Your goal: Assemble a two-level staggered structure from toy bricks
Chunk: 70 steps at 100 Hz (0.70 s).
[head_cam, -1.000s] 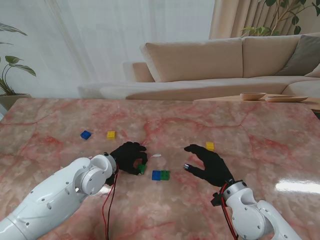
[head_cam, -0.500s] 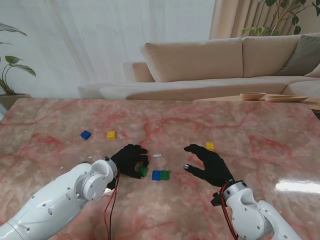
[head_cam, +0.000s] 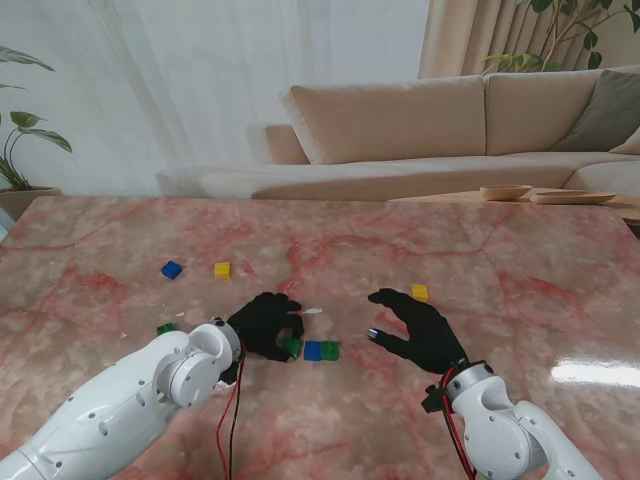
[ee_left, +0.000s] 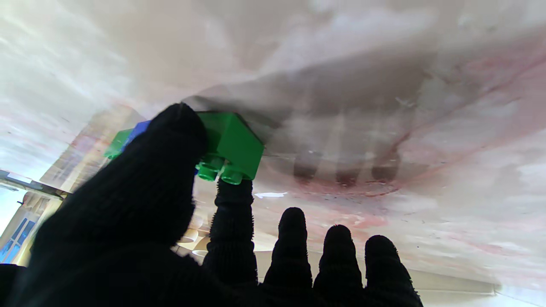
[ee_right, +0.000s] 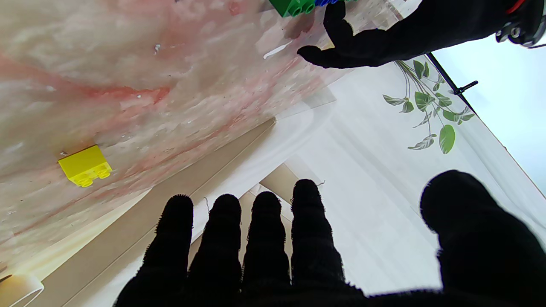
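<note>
**Left hand closed on green brick beside the base pair**

The left hand (head_cam: 265, 326) was closed on a green brick (head_cam: 291, 347), pinched between the thumb and the index finger. In the left wrist view the green brick (ee_left: 230, 147) sat at the thumb tip, studs pointing toward the index fingertip (ee_left: 232, 194); the other three fingers were extended and clear of it. Whether the brick touched the table (head_cam: 520, 260) could not be determined.

Directly to the right of the held brick, a blue brick (head_cam: 313, 350) and a second green brick (head_cam: 330, 350) lay touching each other in a row on the table, just off the left hand's fingertips.

The right hand (head_cam: 420, 330) was open, fingers spread and slightly curled, holding nothing. It stood to the right of the brick pair, apart from it. A yellow brick (head_cam: 420, 292) lay just beyond its knuckles, farther from me; the right wrist view showed the same yellow brick (ee_right: 85, 165) to the side of the fingers, not in contact.

Away from the left hand, farther from me and to its left, lay another blue brick (head_cam: 172, 269) and another yellow brick (head_cam: 222, 269). A small green brick (head_cam: 166, 328) lay to the left of the left wrist.
</note>
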Each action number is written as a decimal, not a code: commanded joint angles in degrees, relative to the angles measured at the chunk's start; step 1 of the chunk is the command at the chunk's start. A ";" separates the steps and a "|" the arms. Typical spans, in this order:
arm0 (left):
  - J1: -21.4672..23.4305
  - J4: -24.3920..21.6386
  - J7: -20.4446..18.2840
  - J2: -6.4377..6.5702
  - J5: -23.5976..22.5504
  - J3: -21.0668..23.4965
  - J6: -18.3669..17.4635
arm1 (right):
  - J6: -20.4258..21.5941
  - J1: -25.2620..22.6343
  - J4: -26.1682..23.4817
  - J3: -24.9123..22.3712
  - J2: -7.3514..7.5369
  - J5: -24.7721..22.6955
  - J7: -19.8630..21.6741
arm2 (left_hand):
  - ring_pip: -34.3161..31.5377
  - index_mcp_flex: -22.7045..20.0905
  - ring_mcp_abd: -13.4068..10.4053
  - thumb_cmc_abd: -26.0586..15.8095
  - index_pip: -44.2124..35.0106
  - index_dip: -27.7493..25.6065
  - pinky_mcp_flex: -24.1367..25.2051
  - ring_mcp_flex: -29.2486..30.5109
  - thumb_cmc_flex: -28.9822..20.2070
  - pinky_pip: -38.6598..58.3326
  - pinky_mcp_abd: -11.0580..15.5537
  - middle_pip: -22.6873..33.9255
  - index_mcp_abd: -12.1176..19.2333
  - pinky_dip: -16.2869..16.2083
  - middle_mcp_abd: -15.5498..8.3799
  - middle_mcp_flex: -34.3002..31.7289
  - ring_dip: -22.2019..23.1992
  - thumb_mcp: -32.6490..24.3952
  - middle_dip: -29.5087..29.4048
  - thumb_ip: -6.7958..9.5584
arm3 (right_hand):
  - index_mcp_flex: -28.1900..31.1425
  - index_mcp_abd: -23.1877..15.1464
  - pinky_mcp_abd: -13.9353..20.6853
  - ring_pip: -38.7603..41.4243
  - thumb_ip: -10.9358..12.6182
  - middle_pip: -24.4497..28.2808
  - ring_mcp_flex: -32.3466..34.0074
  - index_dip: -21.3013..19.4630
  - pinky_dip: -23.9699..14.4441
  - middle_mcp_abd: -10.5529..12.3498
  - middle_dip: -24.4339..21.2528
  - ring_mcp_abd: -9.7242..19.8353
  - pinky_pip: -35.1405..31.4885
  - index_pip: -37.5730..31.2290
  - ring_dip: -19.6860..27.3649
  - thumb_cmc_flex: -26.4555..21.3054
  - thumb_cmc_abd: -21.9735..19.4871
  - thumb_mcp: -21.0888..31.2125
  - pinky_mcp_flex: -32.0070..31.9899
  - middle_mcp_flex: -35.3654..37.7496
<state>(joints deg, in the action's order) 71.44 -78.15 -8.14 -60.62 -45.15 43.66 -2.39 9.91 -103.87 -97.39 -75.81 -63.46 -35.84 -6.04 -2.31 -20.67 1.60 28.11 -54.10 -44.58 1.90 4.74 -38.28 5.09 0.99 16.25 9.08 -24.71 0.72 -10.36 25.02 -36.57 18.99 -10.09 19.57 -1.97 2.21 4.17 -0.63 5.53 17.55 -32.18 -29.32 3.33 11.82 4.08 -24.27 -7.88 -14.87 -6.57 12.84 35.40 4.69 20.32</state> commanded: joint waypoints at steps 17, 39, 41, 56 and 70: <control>0.90 -0.71 -0.42 0.06 -0.37 0.20 0.04 | 0.35 -0.41 0.46 0.09 -0.10 0.00 0.64 | -1.54 -3.65 0.82 -2.23 -5.16 -1.17 0.87 -2.57 0.20 1.21 -0.15 1.37 2.10 -1.09 0.07 -1.81 0.71 -0.31 0.09 1.58 | -0.39 -1.91 0.75 -0.32 -0.04 -1.09 -1.93 0.31 0.85 0.24 0.16 1.91 0.12 0.79 -0.59 0.42 -0.76 0.68 -0.80 -1.48; 0.35 -0.37 -0.91 0.10 -0.31 -0.36 0.40 | 0.42 -0.25 0.54 0.18 -0.12 0.12 0.60 | -1.48 -3.48 0.87 -2.42 -4.83 -0.84 0.90 -2.60 0.50 1.07 -0.14 1.26 1.80 -1.08 -0.02 -1.79 0.73 -0.08 0.05 1.62 | -0.54 -1.97 0.75 -0.34 -0.04 -1.10 -2.02 0.28 0.81 0.26 0.17 1.96 0.11 0.89 -0.59 0.46 -0.72 0.69 -0.79 -1.62; 0.27 -0.34 -1.00 0.09 -0.19 -0.47 0.56 | 0.42 -0.24 0.53 0.18 -0.12 0.14 0.63 | -1.47 -3.43 0.84 -2.48 -4.78 -0.80 0.91 -2.62 0.49 1.05 -0.13 1.23 1.74 -1.06 -0.01 -1.73 0.72 -0.08 0.04 1.63 | -0.52 -1.94 0.70 -0.32 -0.05 -1.09 -1.98 0.27 0.80 0.29 0.17 1.99 0.09 0.89 -0.60 0.50 -0.73 0.67 -0.76 -1.61; -0.27 0.04 -0.75 -0.10 0.29 -1.34 1.14 | 0.36 -0.31 0.38 0.09 -0.07 0.22 0.97 | -1.45 -3.39 0.87 -2.51 -4.69 -0.70 0.87 -2.60 0.65 0.96 -0.16 1.23 1.42 -1.00 0.01 -1.82 0.74 0.01 0.06 1.66 | -0.60 -1.96 0.71 -0.36 -0.05 -1.10 -2.10 0.26 0.78 0.24 0.16 2.01 0.10 0.95 -0.58 0.47 -0.75 0.67 -0.79 -1.68; -0.62 0.19 -0.63 -0.24 0.72 -1.86 1.63 | 0.27 -0.44 0.25 -0.05 -0.03 0.28 1.23 | -1.38 -3.06 0.89 -2.66 -4.37 -0.60 0.83 -2.64 1.08 0.89 -0.16 1.16 1.11 -0.94 0.10 -1.77 0.72 -0.02 0.06 1.71 | -0.66 -2.03 0.67 -0.40 -0.04 -1.14 -2.21 0.24 0.76 0.20 0.14 1.96 0.10 1.01 -0.57 0.45 -0.75 0.65 -0.80 -1.82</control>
<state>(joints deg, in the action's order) 70.69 -78.42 -8.73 -60.62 -44.54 42.07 -1.10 10.40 -103.80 -97.19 -75.77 -63.45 -35.83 -5.79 -2.32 -20.69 1.61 28.10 -54.15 -44.58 1.91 4.74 -37.61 5.14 0.97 16.29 9.07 -25.11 0.82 -10.36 25.10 -36.55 18.98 -10.09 19.55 -1.99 2.21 4.17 -0.63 5.53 17.54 -32.18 -29.32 3.33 11.82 4.08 -24.27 -7.84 -14.88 -6.57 12.84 35.41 4.69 20.06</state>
